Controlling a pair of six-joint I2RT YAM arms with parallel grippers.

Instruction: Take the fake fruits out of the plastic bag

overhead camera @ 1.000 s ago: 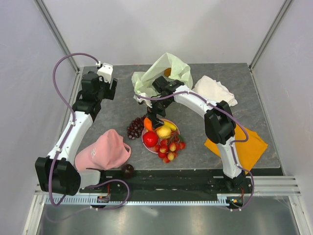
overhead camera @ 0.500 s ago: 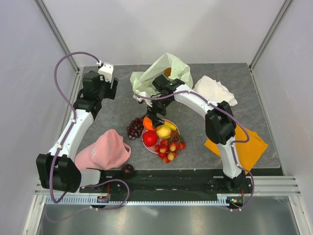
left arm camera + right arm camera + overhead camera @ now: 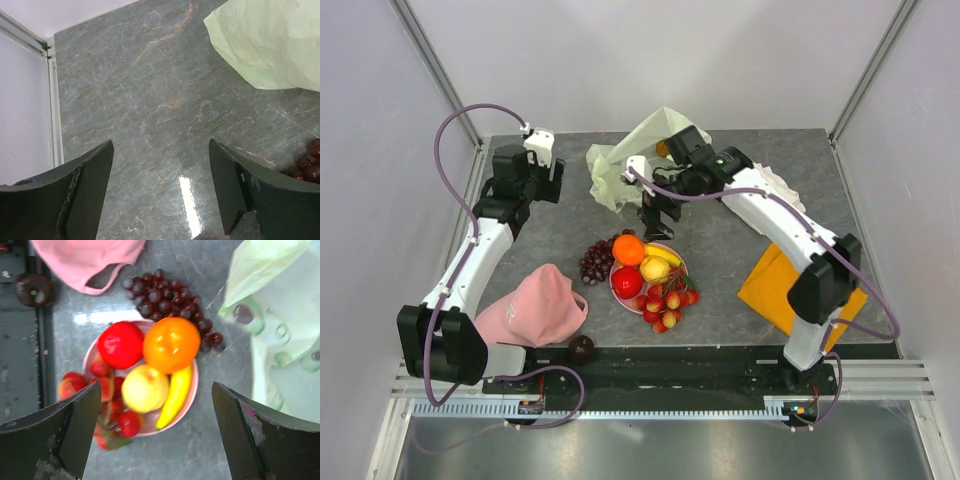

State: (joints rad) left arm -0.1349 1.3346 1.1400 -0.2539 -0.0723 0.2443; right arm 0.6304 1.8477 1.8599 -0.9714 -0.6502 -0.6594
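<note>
Right gripper (image 3: 658, 214) hangs just on the near side of the plastic bag (image 3: 650, 150), above the gap btw bag and pink plate (image 3: 192, 390). Its jaws are spread wide w/ nothing in them. Its wrist cam looks straight down on the plate.

Left gripper (image 3: 554, 182) is over at the far left, above bare grey table (image 3: 720, 250), left of the bag. Its jaws are also wide apart and empty. Its own cam shows only stone, a corner of the bag and a few grapes at the edge.

The bag is crumpled at the far middle of the table, pale yellow-green, mouth facing up-ish. A small orange patch shows at the opening, can't tell what it is.

Fruits are mostly out, approx mid-table:
- orange (image 3: 171, 344) on the far side of the plate, touching the red apple (image 3: 120, 344)
- banana (image 3: 175, 395) along the right rim, next to a pale yellow round fruit (image 3: 145, 388)
- berry cluster (image 3: 665, 305) spilling over the near rim
- grape bunch (image 3: 167, 302) on the table, against the plate's far-left rim
- plum (image 3: 581, 348) off on its own on the dark strip at the near edge

A pink cap (image 3: 530, 310) lies near-left, just beside the plum. White cloth (image 3: 775, 185) is right of the bag, and orange cloth (image 3: 770, 290) is on the right side w/ the right arm over it.
</note>
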